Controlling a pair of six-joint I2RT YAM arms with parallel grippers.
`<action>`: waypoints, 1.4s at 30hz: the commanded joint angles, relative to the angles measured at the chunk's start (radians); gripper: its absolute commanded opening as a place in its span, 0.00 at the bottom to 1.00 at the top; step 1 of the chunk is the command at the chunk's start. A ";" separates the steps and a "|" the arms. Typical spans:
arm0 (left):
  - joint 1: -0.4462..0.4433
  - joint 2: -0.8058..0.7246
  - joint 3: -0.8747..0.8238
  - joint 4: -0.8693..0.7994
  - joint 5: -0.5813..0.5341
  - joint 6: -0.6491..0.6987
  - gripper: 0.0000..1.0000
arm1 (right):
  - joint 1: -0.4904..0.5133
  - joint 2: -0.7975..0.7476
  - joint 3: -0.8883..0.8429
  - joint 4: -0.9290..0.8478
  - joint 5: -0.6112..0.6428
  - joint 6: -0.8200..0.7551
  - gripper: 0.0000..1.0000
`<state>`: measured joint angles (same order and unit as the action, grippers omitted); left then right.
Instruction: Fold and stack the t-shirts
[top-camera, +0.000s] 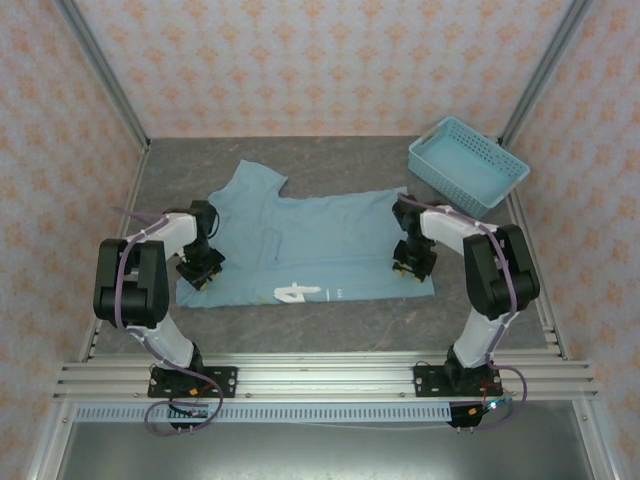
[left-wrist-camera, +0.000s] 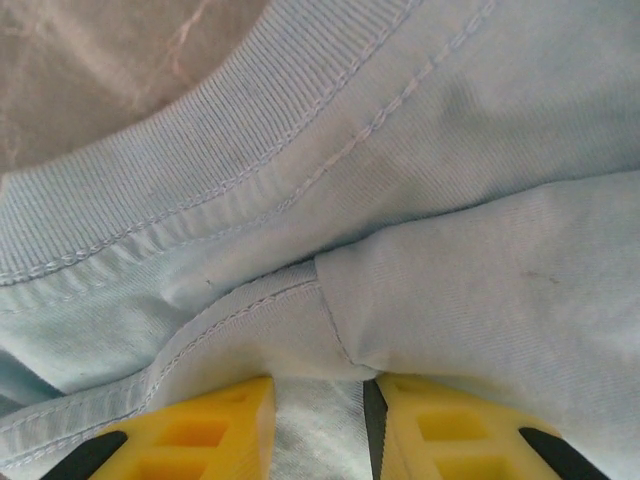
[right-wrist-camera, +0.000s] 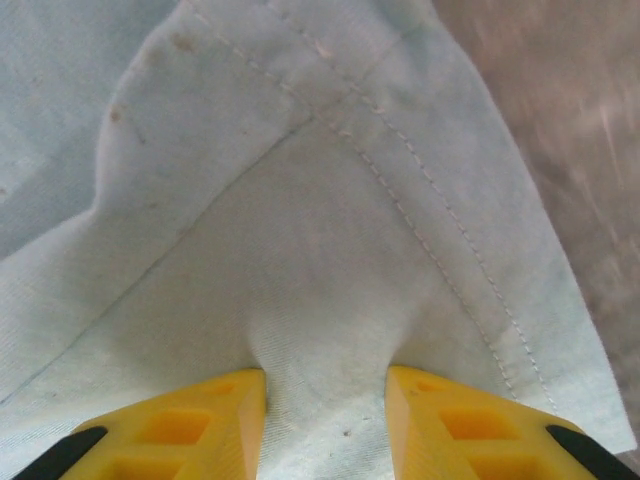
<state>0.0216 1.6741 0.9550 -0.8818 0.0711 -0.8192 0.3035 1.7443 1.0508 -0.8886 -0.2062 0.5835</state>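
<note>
A light blue t-shirt (top-camera: 320, 235) lies spread on the grey table, with a bit of white lettering (top-camera: 300, 293) showing at its near edge. My left gripper (top-camera: 200, 270) sits at the shirt's left end. In the left wrist view this gripper (left-wrist-camera: 320, 392) is opening over a bunch of t-shirt (left-wrist-camera: 450, 150) cloth close to the ribbed collar (left-wrist-camera: 200, 170). My right gripper (top-camera: 412, 262) sits at the shirt's near right corner. Seen from the right wrist, that gripper (right-wrist-camera: 325, 388) is part open over a gathered fold of the t-shirt (right-wrist-camera: 300, 250) near its stitched hem (right-wrist-camera: 440, 250).
A light blue perforated basket (top-camera: 468, 165) stands at the back right, beyond the shirt's right end. Metal frame posts and patterned walls close in the table's sides and back. Bare grey tabletop (top-camera: 330, 330) runs between the shirt and the arm bases.
</note>
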 joint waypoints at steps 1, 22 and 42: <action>-0.028 -0.019 -0.070 -0.060 -0.043 0.026 0.30 | 0.015 -0.043 -0.083 -0.069 0.021 0.052 0.37; -0.058 0.274 0.744 -0.095 -0.048 0.140 0.48 | -0.063 -0.116 0.208 0.162 0.006 -0.053 0.57; -0.098 1.014 1.611 0.053 -0.145 0.279 0.61 | -0.124 0.098 0.464 0.187 -0.068 -0.161 0.57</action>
<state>-0.0578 2.6709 2.5126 -0.8658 -0.0196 -0.5659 0.1860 1.8523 1.5150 -0.6838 -0.2687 0.4397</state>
